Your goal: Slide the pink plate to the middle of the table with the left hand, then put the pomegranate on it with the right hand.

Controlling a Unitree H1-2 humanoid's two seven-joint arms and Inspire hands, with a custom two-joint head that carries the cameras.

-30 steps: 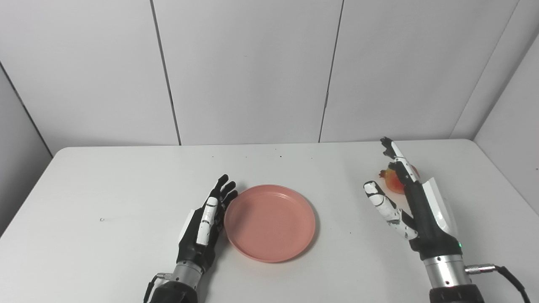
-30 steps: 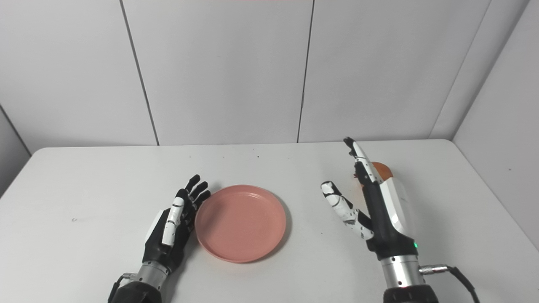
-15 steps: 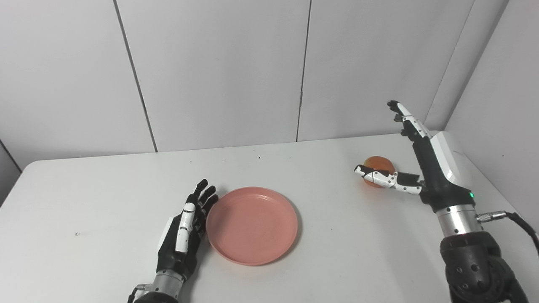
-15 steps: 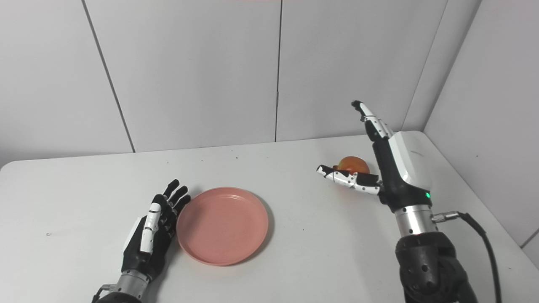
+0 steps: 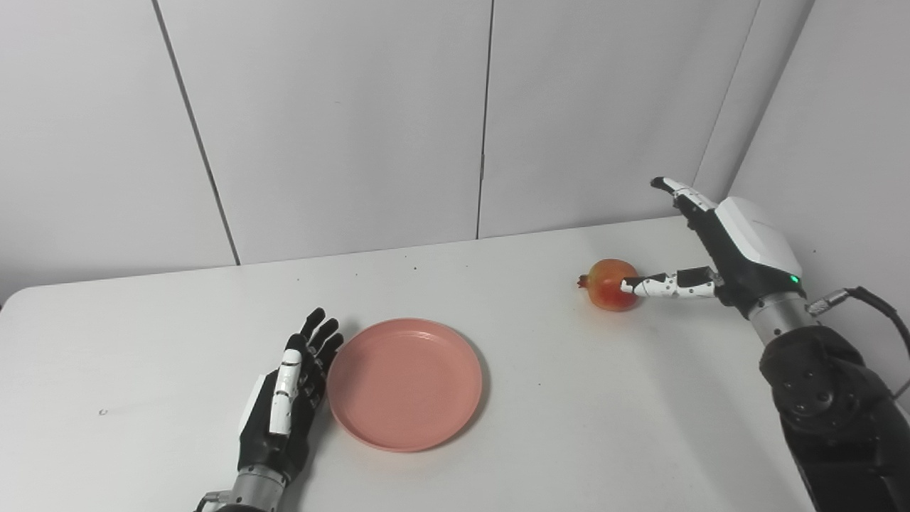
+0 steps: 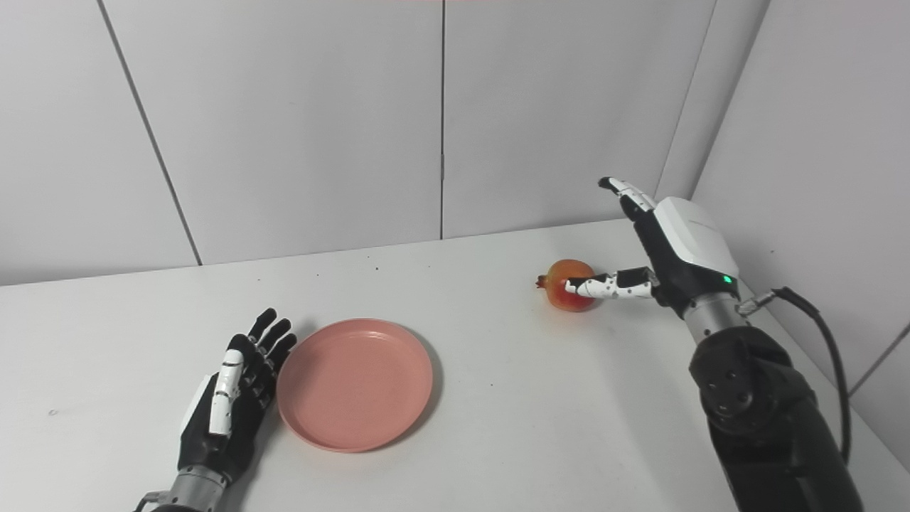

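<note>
The pink plate [image 5: 405,382] lies flat near the middle of the white table [image 5: 142,341]. My left hand [image 5: 284,398] is open, fingers straight, its edge against the plate's left rim. The red-orange pomegranate [image 5: 609,284] sits on the table at the far right. My right hand [image 5: 711,242] is open beside and above it on its right; the thumb reaches across the fruit's near side and the fingers point up and away. The hand holds nothing. The same scene shows in the right eye view, with the plate [image 6: 354,384] and the pomegranate [image 6: 569,283].
Grey wall panels [image 5: 355,121] stand behind the table, and another wall [image 5: 839,142] closes the right side just past my right hand. A black cable [image 5: 874,306] hangs from my right wrist.
The camera has turned to the right. My right hand has moved back and right to the pomegranate's right side, thumb now at the fruit. The left hand and plate have stayed put.
</note>
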